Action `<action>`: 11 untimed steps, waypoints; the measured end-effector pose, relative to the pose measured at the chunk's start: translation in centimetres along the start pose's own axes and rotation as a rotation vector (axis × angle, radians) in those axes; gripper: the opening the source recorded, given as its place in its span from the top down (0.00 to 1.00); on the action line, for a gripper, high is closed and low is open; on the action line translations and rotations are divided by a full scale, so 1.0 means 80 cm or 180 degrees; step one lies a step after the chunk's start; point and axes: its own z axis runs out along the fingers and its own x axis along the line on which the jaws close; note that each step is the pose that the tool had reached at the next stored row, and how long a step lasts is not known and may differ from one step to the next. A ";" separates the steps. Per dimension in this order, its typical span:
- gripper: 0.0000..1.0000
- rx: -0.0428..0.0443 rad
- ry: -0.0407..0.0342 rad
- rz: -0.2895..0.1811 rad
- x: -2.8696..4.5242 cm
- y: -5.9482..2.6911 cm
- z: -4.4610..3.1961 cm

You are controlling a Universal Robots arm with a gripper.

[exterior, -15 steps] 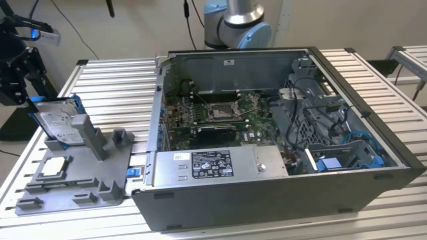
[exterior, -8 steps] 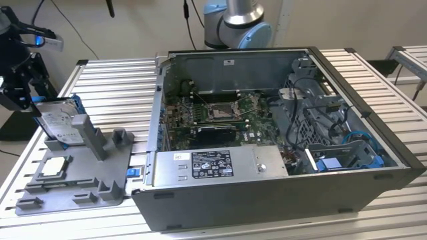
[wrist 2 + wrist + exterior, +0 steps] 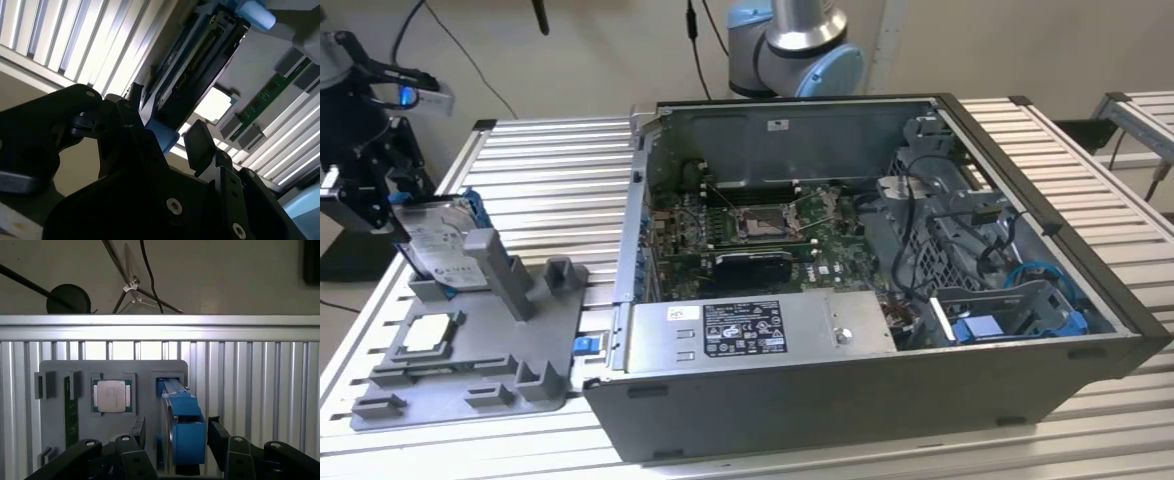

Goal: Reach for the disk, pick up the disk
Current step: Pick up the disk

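The disk, silver with a white label and a blue frame, stands on edge in a slot of the grey holder at the exterior view's left. My gripper hangs at the disk's upper edge. In the first wrist view the disk is seen edge-on, its blue frame between the two black fingers of the gripper. The gripper is open: there is a gap on one side, while the other finger sits close to the frame. In the second wrist view the disk runs between the fingertips.
The holder also carries a small square silver chip and a green memory strip. An open computer case takes up the slatted metal table's middle and right. The arm's base stands behind it.
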 end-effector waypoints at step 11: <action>0.00 0.0000 -0.0001 -0.0006 -0.0024 0.002 0.0252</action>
